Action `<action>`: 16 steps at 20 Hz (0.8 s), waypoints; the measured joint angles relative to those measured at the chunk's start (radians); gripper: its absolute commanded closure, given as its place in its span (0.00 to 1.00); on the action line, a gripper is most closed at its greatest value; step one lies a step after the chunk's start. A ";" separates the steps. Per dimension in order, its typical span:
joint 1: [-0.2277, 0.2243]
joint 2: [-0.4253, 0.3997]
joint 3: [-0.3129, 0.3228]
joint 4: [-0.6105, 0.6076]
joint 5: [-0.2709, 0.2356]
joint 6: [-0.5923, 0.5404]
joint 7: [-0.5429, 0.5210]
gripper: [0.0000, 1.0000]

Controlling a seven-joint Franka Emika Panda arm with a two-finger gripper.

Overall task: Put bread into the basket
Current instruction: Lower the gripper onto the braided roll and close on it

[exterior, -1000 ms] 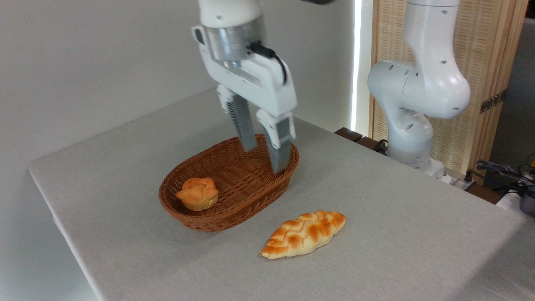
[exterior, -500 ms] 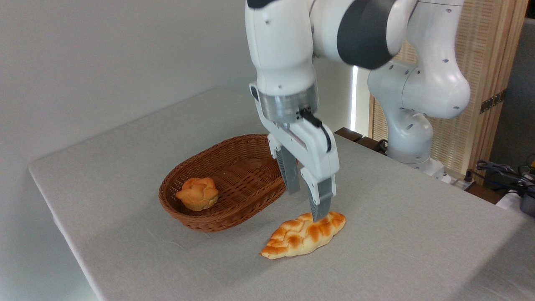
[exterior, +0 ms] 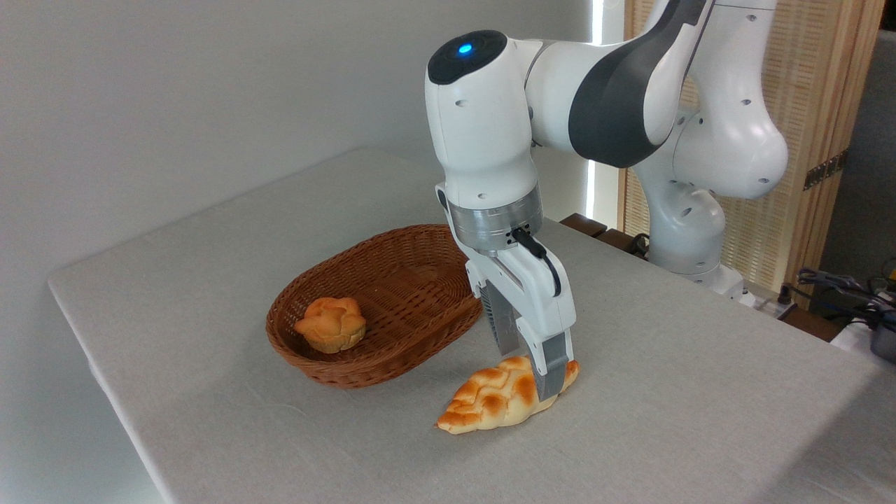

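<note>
The braided loaf (exterior: pixel 498 397) lies flat on the grey tablecloth (exterior: pixel 665 364), outside the wicker basket (exterior: pixel 392 350) and just beside its near-right rim, with one pointed end toward the camera and the other under the robot's tool. The gripper (exterior: pixel 532 364) has its fingers pointing down and spread, straddling the loaf's far end: the near finger (exterior: pixel 553 374) stands in front of the crust and reaches down to about the cloth, while the other finger sits behind the loaf, its tip in view just above the bread's far edge. Whether the pads actually touch the crust cannot be told from this angle (the near finger covers the contact line), but the loaf shows no squeeze or lift and rests fully on the table. The shallow oval basket, reddish-brown, holds a small round flower-shaped bun (exterior: pixel 330 323) at its left end; the rest of its woven floor is bare. The white Franka arm (exterior: pixel 490 140) bends over from its base at the table's right edge, with a blue light (exterior: pixel 464 49) glowing on the dark cap of the wrist joint. Behind it stands a slatted wooden screen (exterior: pixel 819 105), and cables (exterior: pixel 840 283) lie at the far right.
</note>
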 measured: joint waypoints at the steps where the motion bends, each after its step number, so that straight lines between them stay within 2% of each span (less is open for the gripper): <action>1: 0.000 0.001 0.000 -0.003 0.000 0.001 0.000 0.00; 12: -0.004 0.027 0.000 -0.013 0.000 0.041 0.000 0.01; 14: -0.005 0.033 0.000 -0.014 0.000 0.052 0.000 0.09; 15: -0.006 0.036 0.000 -0.014 0.000 0.058 0.000 0.18; 16: -0.006 0.037 0.000 -0.014 0.000 0.059 0.000 0.32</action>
